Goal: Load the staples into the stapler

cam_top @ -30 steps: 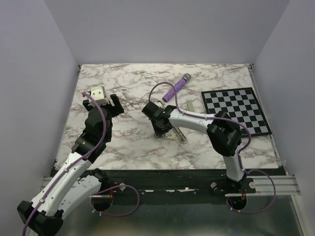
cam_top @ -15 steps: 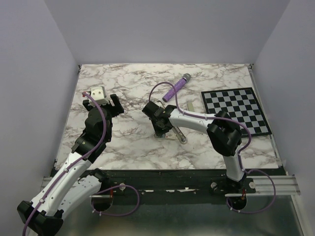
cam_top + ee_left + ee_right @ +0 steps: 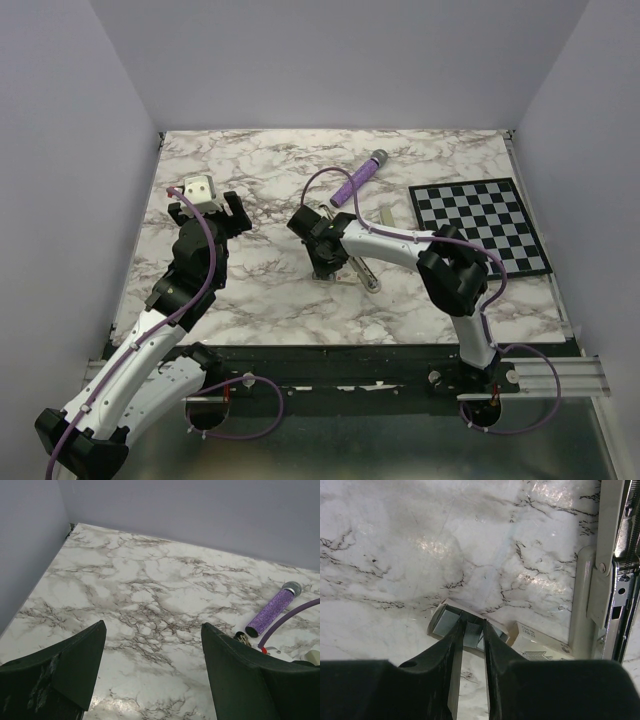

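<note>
The staples lie in an open cream box tray on the marble, with its sleeve beside it. My right gripper reaches down into the tray, its narrow jaws shut on a grey block of staples. The stapler lies opened just to the right, beige arm and metal rail showing. In the top view the right gripper is at mid table next to the stapler. My left gripper hovers at the left, wide open and holding nothing.
A purple cylinder with a grey tip lies behind the right arm, also seen in the left wrist view as the purple cylinder. A checkerboard mat sits at the right. A small beige piece lies beside it. Walls enclose the table.
The right arm has stayed in place at the staple box. The left arm has stayed still.
</note>
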Tool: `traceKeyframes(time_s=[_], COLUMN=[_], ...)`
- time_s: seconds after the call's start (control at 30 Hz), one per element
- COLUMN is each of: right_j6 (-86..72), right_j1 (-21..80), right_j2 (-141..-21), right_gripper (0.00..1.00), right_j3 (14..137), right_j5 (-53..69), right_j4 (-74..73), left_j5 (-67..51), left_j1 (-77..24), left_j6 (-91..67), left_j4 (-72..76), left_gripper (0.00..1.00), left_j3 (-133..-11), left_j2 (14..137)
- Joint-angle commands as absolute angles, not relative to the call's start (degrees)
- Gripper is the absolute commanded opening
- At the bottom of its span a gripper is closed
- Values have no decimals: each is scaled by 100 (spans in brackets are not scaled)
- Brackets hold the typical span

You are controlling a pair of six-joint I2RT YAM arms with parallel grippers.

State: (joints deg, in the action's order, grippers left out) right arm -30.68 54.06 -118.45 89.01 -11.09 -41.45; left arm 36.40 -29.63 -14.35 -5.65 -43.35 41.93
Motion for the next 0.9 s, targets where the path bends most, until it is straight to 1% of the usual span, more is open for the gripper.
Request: traceKeyframes(time_s=[0.0, 0.07, 0.1, 0.23, 0.4, 0.57, 0.73, 0.83, 0.87], right_j6=[-3155, -3147, -3146, -3094, -2971, -2892, -2909, -2927, -2935], right_j1=[5449, 5440, 5449, 5449, 5440, 5449, 5440, 5440, 5440], right_j2=[-12041, -12032, -12024, -11918, -11690, -11549, -11759, -11874, -11891], right_gripper=[29, 28, 24, 18, 16, 16, 21, 22, 24], right_j3=[9079, 9070, 9070, 9044, 8939, 8886, 9009, 9000, 9009], right_j5=[-1063, -1072, -1081, -1029, -958, -1010, -1037, -932, -914], right_j4=[-4403, -4412, -4412, -4342, -4175, -4122, -4324, -4342, -4368], left_j5=[3568, 3568, 3560, 3551, 3551, 3551, 3551, 3568, 3568], left_j1=[-2918, -2918, -2918, -2918, -2918, -2918, -2918, -2918, -2918], left_j6=[-1406, -1415, -1406, -1415, -1415, -1415, -1415, -1406, -1398], left_j4=[-510, -510, -510, -510, -510, -510, -510, -510, -510], left_gripper=[85, 85, 85, 85, 85, 85, 85, 85, 85], left_j3=[-4298, -4298, -4298, -4298, -4298, -4298, -4298, -4298, -4298], left_j2=[4192, 4192, 4192, 4201, 4201, 4201, 4219, 4210, 4219])
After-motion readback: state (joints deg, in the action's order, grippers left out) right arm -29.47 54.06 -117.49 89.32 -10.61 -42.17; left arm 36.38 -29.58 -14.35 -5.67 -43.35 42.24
